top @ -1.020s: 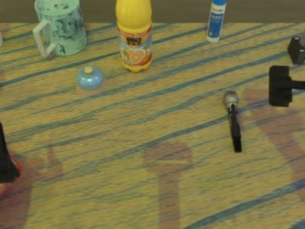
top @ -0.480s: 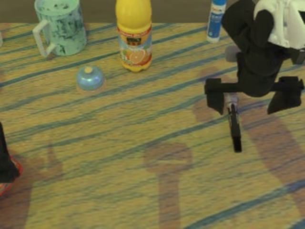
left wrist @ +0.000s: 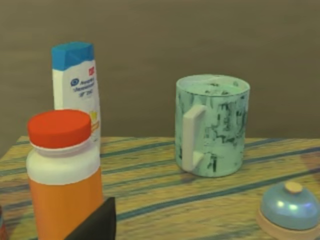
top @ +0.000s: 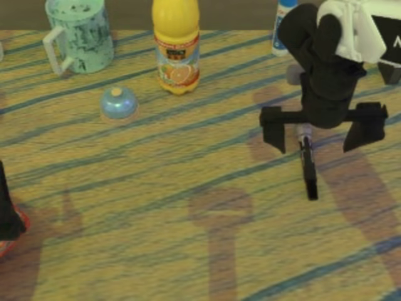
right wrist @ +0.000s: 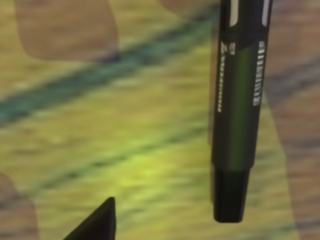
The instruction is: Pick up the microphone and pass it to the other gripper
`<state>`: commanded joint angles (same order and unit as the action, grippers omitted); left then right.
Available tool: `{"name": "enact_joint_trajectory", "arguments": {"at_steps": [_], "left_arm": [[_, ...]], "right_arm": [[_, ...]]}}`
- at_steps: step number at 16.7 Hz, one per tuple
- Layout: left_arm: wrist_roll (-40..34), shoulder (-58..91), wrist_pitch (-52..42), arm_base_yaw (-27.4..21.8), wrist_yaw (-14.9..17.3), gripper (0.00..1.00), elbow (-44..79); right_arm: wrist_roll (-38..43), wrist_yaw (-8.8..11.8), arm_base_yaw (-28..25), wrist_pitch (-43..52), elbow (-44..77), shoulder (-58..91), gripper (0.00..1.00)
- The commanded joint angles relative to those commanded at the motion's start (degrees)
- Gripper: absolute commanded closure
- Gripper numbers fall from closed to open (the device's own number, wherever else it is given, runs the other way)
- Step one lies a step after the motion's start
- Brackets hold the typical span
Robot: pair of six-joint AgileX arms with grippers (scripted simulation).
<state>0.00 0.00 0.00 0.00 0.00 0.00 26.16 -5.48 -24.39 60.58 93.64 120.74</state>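
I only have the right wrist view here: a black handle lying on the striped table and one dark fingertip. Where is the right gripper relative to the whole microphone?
Observer: In the top view the right gripper hangs over the head end of the microphone, its fingers spread wide on either side.
Operator: Is the silver head visible?
Observer: Barely. The arm covers most of it, and only the black handle shows fully, running toward the top view's lower edge.
Operator: And the left arm?
Observer: The left gripper sits parked at the table's left edge, far from the microphone.
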Motion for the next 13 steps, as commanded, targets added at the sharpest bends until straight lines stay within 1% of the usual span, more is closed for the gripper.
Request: {"name": "enact_joint_trajectory", "arguments": {"at_steps": [3,10,13], "left_arm": [[0.00,0.00,0.00,0.00,0.00,0.00,0.00],[0.00,0.00,0.00,0.00,0.00,0.00,0.00],[0.00,0.00,0.00,0.00,0.00,0.00,0.00]], "right_arm": [[-0.25,-0.05,0.05,-2.26,-1.27,1.21,0.00],[-1.00,-0.09,0.86,-17.32,-8.34,8.76,0.00],[-1.06,-0.10,0.93,-18.35,-8.91,9.43,0.00]]}}
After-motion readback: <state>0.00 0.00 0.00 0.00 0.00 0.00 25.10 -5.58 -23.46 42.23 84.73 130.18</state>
